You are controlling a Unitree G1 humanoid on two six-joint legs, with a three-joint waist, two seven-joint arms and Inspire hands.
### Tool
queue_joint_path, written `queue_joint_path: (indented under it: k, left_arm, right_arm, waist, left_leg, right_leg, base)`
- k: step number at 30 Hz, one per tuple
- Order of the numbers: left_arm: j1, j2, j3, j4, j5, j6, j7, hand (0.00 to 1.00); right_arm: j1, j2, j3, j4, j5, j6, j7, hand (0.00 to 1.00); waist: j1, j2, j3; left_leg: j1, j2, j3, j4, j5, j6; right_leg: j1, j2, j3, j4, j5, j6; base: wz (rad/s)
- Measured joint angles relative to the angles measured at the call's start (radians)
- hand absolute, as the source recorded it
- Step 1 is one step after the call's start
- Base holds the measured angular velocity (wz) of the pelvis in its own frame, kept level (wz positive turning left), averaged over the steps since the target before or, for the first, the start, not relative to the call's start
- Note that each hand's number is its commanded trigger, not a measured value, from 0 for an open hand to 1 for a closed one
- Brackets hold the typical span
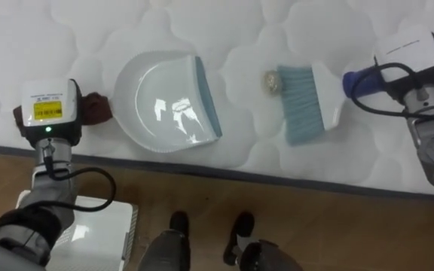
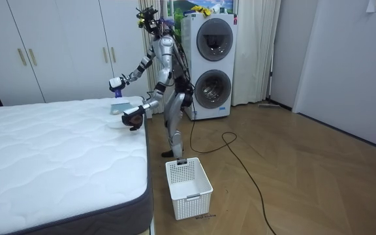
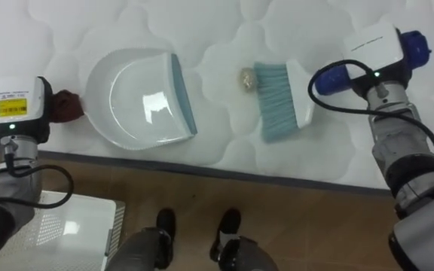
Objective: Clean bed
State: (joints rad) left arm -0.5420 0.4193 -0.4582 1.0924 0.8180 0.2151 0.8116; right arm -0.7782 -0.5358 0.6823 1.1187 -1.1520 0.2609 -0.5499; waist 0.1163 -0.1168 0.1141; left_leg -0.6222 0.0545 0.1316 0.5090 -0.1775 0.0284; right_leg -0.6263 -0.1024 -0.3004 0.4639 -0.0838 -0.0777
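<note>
On the white quilted mattress (image 1: pixel 224 162) lies a white dustpan (image 1: pixel 168 102) with a blue-grey lip that faces right. My left hand (image 1: pixel 93 108) is curled on its handle at the pan's left end, mostly under the wrist box. To the right lies a white brush (image 1: pixel 307 102) with light-blue bristles pointing left. Its blue handle (image 1: pixel 359 81) runs into my right hand (image 1: pixel 411 64), which is shut on it. A small crumpled ball of litter (image 1: pixel 270 81) sits just left of the bristles, between brush and pan. In the room view I stand at the bed's side by its corner.
The mattress edge (image 1: pixel 202 172) runs right in front of me, with wooden floor below it. A white slatted basket (image 1: pixel 100 233) stands on the floor at my lower left. Stacked washing machines (image 2: pixel 214 62) and white wardrobes (image 2: pixel 57 46) line the far wall.
</note>
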Motion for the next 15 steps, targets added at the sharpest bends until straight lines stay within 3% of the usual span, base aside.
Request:
queue_joint_path:
  k: [8,15]
  left_arm:
    - [0.006,-0.005,-0.002,-0.007,0.004,0.006,-0.022,1.0]
    - [0.023,-0.016,-0.008,-0.025,0.006,0.015,-0.022,1.0]
  right_arm:
    - [0.0,0.091,-0.012,-0.093,-0.009,0.009,-0.017,1.0]
    - [0.0,0.122,0.003,-0.164,-0.075,0.002,-0.003,1.0]
  waist:
    - [0.003,0.002,-0.0014]
    - [0.007,0.006,-0.0035]
  left_leg:
    - [0.041,0.001,0.004,-0.035,0.012,-0.012]
    - [0.041,0.002,0.003,-0.033,0.015,-0.013]
  right_leg:
    - [0.028,0.001,0.003,-0.018,0.0,-0.008]
    - [0.035,0.006,0.0,-0.034,-0.001,-0.006]
  base:
    - [-0.01]
    - [0.01]
